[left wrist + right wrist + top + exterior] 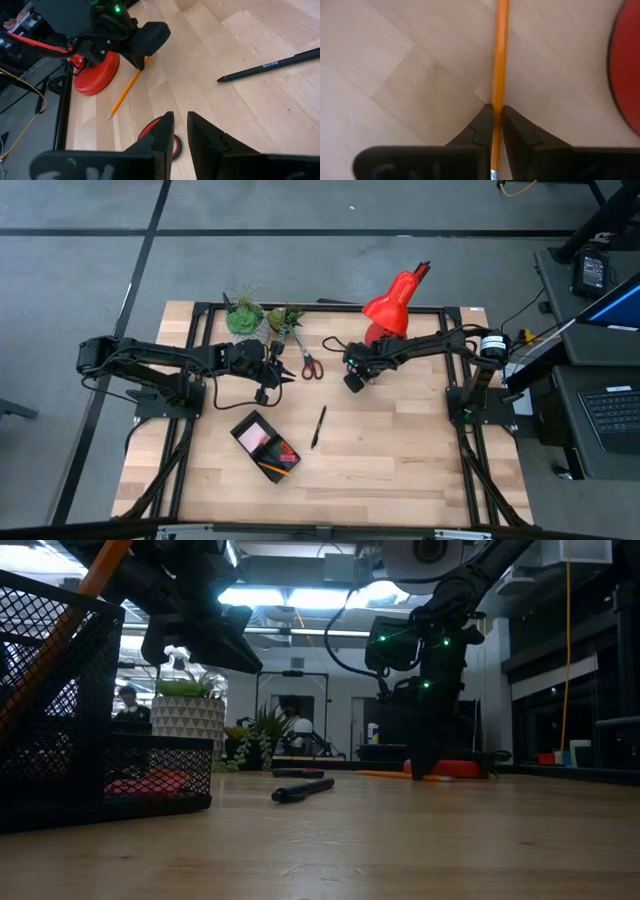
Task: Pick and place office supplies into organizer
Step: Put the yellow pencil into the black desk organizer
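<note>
A: Since the right claw (497,117) has its two fingers pinched on the orange pencil (500,55), which lies flat on the worktop (395,60), what would make this pick go well?

B: As I judge it, a straight lift. The fingers meet the shaft from both sides, towards the metal-collared end, so most of the length sticks out ahead. Rise slowly, or the long end may droop or swing.

A: Anything close by to mind?

B: The red base of the desk lamp (626,70) sits just beside the pencil. I would lift clear before turning, so the tip does not catch on it.

A: And the left claw (181,131)?

B: It hovers over the red-handled scissors (162,139) with its fingers a narrow gap apart, holding nothing. It can wait there.

A: Where must the pencil go?

B: To the organizer (264,444), the black tray towards the front of the worktop, well apart from the lamp. A black pen (318,426) lies between, so carry the pencil high over it. A pencil already leans in the tray's tall compartment, so I would stand this one alongside.

A: What is farther off?

B: Green potted plants (244,316) at the back edge, out of the way.
</note>
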{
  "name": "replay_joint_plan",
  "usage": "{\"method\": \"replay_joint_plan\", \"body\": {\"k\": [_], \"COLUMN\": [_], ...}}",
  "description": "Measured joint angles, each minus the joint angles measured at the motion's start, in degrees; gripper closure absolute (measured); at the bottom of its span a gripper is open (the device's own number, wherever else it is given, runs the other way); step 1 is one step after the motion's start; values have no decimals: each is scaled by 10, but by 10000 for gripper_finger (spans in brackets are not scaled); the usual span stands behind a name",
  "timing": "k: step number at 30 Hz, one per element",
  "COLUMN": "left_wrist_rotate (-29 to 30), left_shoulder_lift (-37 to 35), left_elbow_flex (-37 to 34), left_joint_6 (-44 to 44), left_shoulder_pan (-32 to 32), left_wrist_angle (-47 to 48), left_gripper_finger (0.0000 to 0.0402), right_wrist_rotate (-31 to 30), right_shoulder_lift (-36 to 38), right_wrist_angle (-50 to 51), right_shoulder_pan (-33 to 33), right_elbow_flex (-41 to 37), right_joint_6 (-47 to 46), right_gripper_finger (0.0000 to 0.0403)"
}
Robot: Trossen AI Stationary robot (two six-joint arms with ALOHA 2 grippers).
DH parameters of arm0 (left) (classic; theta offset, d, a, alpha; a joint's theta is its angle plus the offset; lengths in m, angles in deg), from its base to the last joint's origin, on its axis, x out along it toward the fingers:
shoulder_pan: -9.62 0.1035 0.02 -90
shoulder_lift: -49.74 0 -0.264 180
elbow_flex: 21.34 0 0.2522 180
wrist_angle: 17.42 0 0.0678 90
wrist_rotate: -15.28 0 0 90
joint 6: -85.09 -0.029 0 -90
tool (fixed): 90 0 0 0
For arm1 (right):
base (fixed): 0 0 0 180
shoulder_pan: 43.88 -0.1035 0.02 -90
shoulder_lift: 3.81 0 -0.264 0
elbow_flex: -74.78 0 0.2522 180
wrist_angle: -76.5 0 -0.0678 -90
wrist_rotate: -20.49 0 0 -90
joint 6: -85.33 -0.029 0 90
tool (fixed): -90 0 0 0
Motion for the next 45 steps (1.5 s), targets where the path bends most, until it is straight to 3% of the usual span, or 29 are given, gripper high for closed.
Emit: {"method": "replay_joint_plan", "body": {"k": [13,45], "left_wrist_rotate": [0,0], "left_shoulder_lift": [0,0], "left_elbow_flex": [0,0], "left_joint_6": [0,6], "left_shoulder_pan": [0,0], "left_wrist_angle": [0,-2], "left_gripper_finger": [354,358], "right_wrist_rotate": [0,15], "right_shoulder_lift": [0,-6], "right_wrist_angle": [0,50], "right_shoulder_pan": [0,0], "right_elbow_flex": [1,54], "right_joint_6": [116,159], "right_gripper_finger": [362,389]}}
